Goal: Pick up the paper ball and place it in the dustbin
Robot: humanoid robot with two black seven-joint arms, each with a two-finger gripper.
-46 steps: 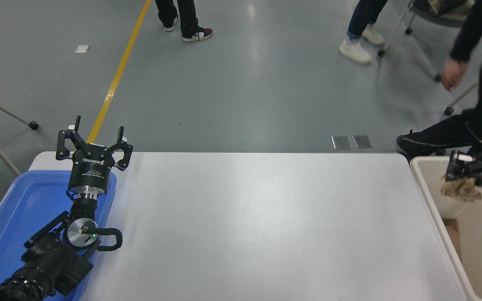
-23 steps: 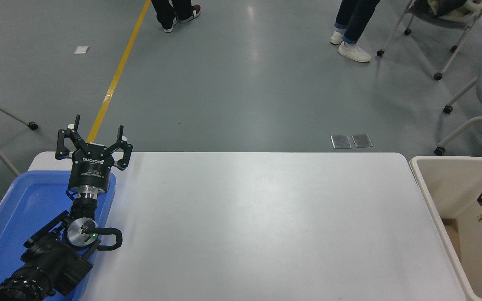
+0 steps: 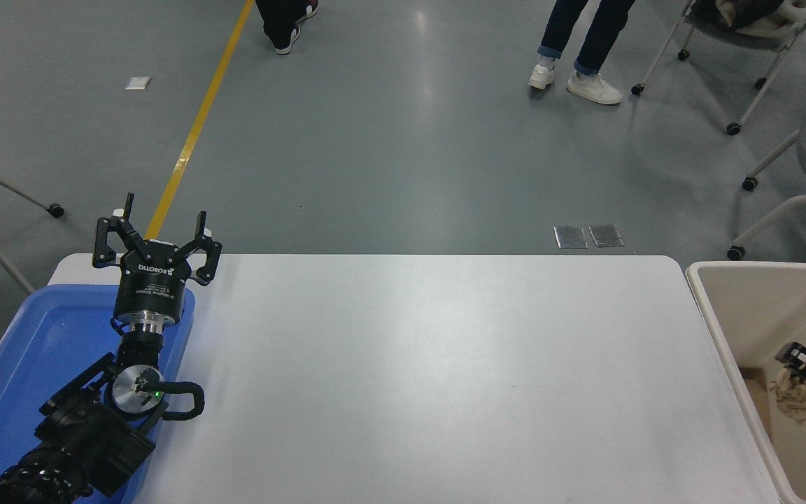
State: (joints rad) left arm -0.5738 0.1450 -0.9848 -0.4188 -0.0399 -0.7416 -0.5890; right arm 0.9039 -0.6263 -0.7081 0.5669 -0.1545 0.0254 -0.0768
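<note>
Right black gripper point(image 3: 798, 362), entering at the right edge, releases the wrinkled tan-brown paper ball point(image 3: 796, 396) inside the large beige plastic dustbin point(image 3: 718, 329) beside the white table point(image 3: 431, 378). Left black gripper point(image 3: 157, 241), fingers spread, rests parked over the shallow blue plastic tray point(image 3: 39, 343) at near left.

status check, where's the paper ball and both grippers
Left gripper parked over blue tray, open. Right gripper inside dustbin, letting go of paper ball. Nothing in the way.
</note>
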